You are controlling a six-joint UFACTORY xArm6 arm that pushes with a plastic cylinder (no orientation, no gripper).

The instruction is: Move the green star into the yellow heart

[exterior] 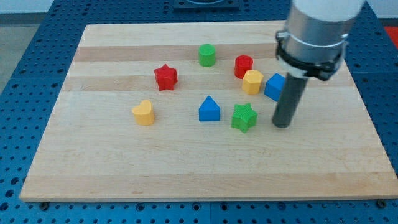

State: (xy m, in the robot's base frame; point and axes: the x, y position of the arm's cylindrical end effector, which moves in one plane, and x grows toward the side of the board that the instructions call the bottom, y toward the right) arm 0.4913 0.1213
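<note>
The green star lies right of the board's middle. The yellow heart lies well to its left, on the view's left half. A blue triangle sits between them, just left of the star. My tip rests on the board a short way to the right of the green star, apart from it. The rod rises to the arm's grey body at the view's top right.
A red star, a green cylinder, a red cylinder, a yellow hexagon and a blue block, partly behind the rod, lie on the wooden board. Blue pegboard surrounds the board.
</note>
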